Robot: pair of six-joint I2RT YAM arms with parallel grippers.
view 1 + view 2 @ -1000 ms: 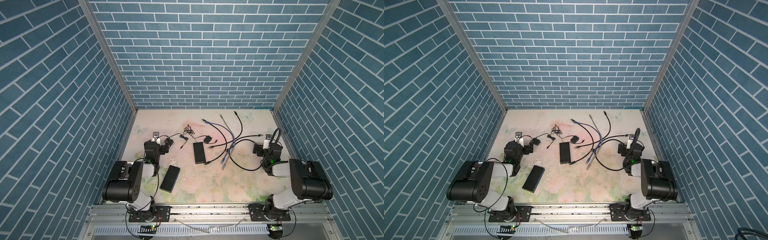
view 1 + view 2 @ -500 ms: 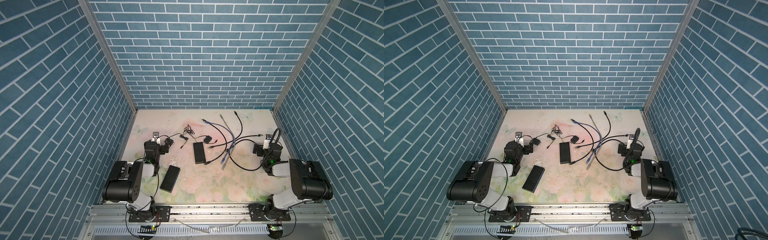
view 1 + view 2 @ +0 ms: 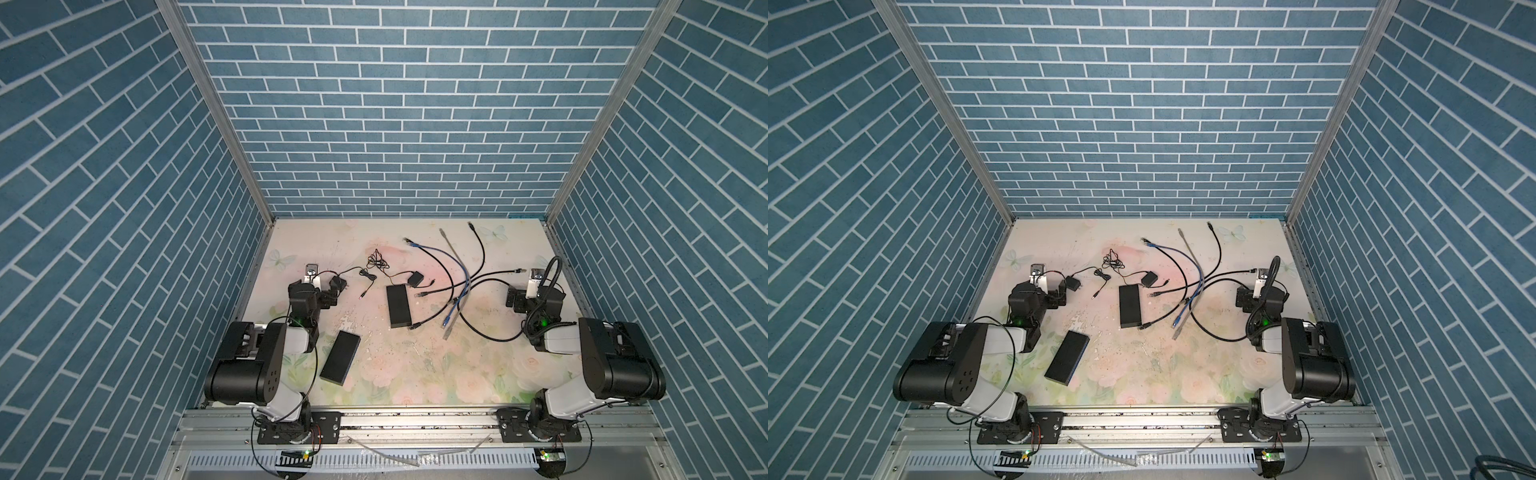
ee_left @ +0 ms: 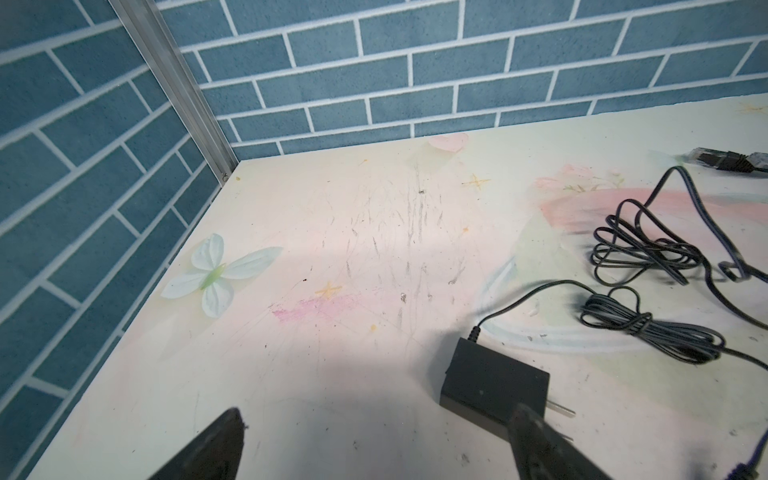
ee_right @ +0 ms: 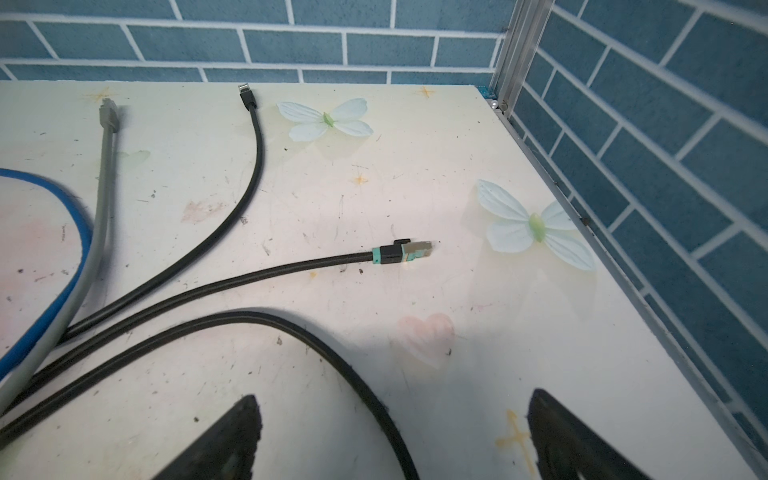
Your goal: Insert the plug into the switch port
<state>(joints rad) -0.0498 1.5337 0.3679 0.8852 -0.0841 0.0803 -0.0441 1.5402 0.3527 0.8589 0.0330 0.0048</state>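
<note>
In both top views a black switch [image 3: 398,305] lies flat mid-table, and a second black box [image 3: 340,363] lies nearer the front left; their ports do not show. Several network cables fan out to the right. One black cable ends in a teal-booted plug [image 5: 405,252], seen in the right wrist view [image 3: 517,270] just ahead of my right gripper [image 5: 394,397]. That gripper is open and low over the table, with a black cable [image 5: 365,382] lying between its fingers, untouched. My left gripper [image 4: 378,411] is open and empty beside a black power adapter [image 4: 494,384].
Thin adapter leads [image 4: 648,253] lie bundled behind the left gripper. A second adapter [image 3: 415,277] sits by the switch. Blue [image 3: 459,266] and grey [image 3: 451,245] cables cross mid-right. Brick walls close three sides; both arms rest folded near the front rail [image 3: 415,419].
</note>
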